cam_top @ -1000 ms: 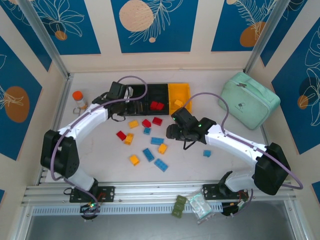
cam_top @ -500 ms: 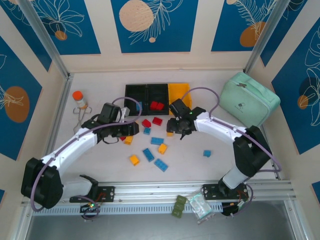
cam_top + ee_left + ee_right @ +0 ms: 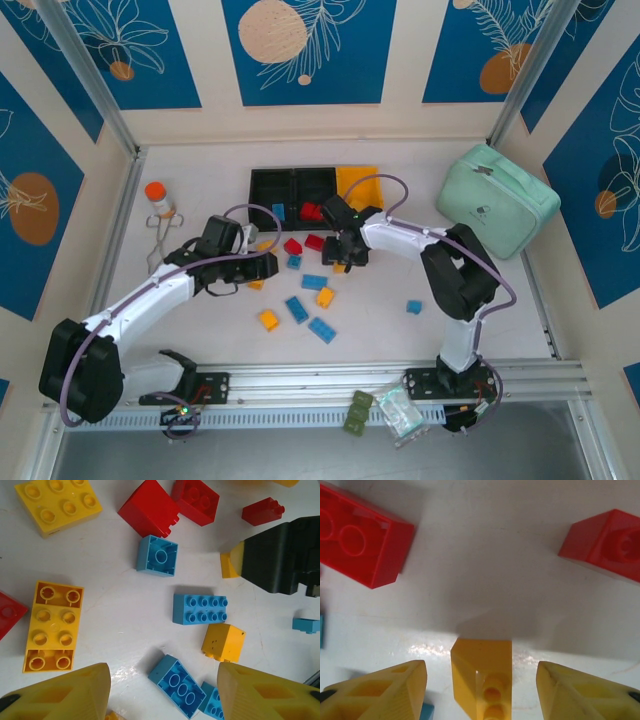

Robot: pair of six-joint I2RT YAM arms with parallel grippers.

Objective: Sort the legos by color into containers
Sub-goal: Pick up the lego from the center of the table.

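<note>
The right gripper [image 3: 480, 666] stands open astride a yellow-orange brick [image 3: 482, 690], with neither finger touching it and nothing held. The brick sits square between the fingers, so closing should grip it straight. The yellow-orange bin [image 3: 352, 183] lies just beyond, on the far side. The left gripper [image 3: 162, 675] hovers open and empty.

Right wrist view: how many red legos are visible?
2. The upper-left red lego lies at the frame's top left corner; the upper-right red lego is cut by the right edge. Others may lie beyond this view.
</note>
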